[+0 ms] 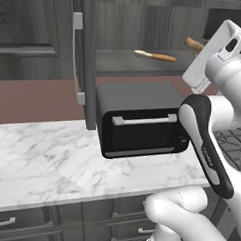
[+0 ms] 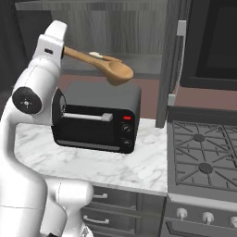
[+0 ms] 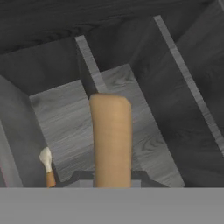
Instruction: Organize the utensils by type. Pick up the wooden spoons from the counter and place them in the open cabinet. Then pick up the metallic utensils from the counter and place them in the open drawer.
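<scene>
At cabinet (image 2: 167, 60) opening, above toaster oven (image 2: 99, 118), mid-brown wooden spoon (image 2: 104, 65) held clamped in gripper (image 2: 62, 50), handle end pointed toward grey shelf (image 1: 140, 62). Cream-bowled wooden spoon (image 1: 155, 55) observed lying on shelf. Counter (image 1: 50, 159) noted below.

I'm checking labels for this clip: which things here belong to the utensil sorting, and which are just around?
Part of the job:
brown wooden spoon, held in the gripper
pale-bowled wooden spoon, lying on the cabinet shelf
cabinet door, open
counter

Just around:
toaster oven
stove
</scene>
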